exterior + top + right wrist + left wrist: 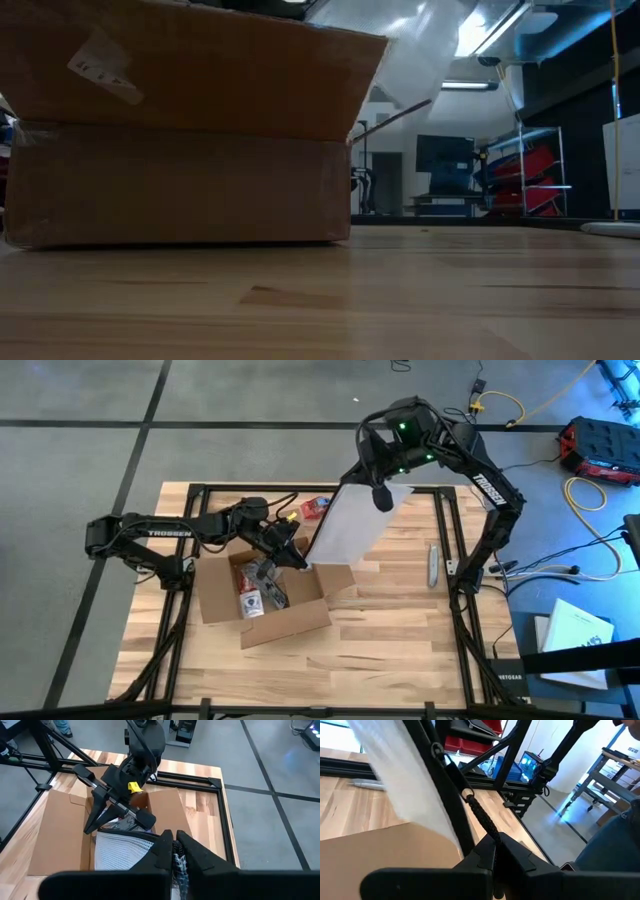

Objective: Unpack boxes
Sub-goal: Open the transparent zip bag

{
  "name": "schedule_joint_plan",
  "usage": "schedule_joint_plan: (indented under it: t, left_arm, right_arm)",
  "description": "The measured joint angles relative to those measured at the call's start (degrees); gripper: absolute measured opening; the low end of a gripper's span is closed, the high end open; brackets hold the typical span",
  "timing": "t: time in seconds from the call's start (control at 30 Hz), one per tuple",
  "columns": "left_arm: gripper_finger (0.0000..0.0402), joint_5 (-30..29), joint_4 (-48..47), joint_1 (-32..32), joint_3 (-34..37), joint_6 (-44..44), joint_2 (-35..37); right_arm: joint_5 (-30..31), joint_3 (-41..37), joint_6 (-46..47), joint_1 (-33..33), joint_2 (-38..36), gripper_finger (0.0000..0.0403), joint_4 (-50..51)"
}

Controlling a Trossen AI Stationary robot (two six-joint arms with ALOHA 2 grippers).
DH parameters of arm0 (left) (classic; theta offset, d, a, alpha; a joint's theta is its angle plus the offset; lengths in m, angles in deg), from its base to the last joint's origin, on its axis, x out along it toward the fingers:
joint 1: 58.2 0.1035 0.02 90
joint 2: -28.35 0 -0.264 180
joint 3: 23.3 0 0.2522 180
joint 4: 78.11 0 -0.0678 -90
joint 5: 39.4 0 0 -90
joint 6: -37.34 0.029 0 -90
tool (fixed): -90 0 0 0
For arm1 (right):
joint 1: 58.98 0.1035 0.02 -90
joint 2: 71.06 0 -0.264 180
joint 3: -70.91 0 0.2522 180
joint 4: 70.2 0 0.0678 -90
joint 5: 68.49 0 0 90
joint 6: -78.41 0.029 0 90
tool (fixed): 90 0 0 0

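Two arms work over one open cardboard box (262,603), which sits on the left-centre of the wooden table (400,640) with its flaps spread outward. The right gripper (383,497) is raised well above the table's far edge, its fingers pinched shut on the top of a large translucent plastic bag (350,530); the bag hangs down from it, and its lower edge reaches the box's far-right corner. The left gripper (296,557), fingers closed together, is at that same corner, touching or just beside the bag's lower end; whether it grips anything cannot be told. Small packaged items (258,590) remain inside the box. A small red object (316,509) lies near the table's far edge, and a slim grey tool (433,563) lies by the right arm's base.

Step in hand, as judged: drawing the bag out of the box. The next move appears to call for lifting the bag fully clear of the flap, carrying it aside to bare table, and releasing it there, while the box stays in place.
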Motion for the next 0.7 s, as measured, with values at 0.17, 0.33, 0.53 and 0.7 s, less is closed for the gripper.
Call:
schedule_joint_plan:
  t: [0.17, 0.33, 0.53, 0.7]
  left_arm:
    - [0.0, -0.03, 0.0, 0.03, 0.0, 0.06, 0.0]
    - [0.0, -0.03, 0.08, 0.05, 0.0, 1.38, 0.0]
    - [0.0, -0.03, 0.13, 0.03, 0.0, 2.66, 0.0]
    - [0.0, -0.01, 0.52, -0.01, 0.0, 2.98, 0.0]
  right_arm:
    - [0.11, 0.0, 0.0, -0.34, -0.92, 0.0, -0.24]
    - [1.23, 0.0, 0.03, -0.44, -1.63, 0.0, -0.34]
    - [2.1, 0.0, 0.42, -0.45, -2.34, 0.0, -0.38]
    - [2.1, 0.0, 0.66, -0.43, -2.38, 0.0, -0.19]
